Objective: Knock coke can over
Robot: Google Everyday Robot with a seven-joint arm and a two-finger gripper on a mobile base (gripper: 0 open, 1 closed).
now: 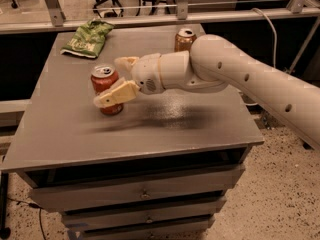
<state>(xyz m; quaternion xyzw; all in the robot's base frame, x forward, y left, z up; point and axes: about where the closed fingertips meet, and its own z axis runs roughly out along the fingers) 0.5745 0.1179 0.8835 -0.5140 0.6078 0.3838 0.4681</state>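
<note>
The red coke can (105,86) with a silver top stands upright on the grey table (65,129), left of centre. My gripper (119,79) is at the can's right side with its fingers spread wide. The near finger (114,94) lies across the front of the can's lower half. The far finger (126,62) sits behind and to the right of the can's top. The can stands between the two fingers. The white arm reaches in from the right.
An orange-tan can (184,39) stands at the back of the table, partly behind my arm. A green snack bag (88,38) lies at the back left corner. A railing and office chairs are behind the table. Drawers are below the tabletop.
</note>
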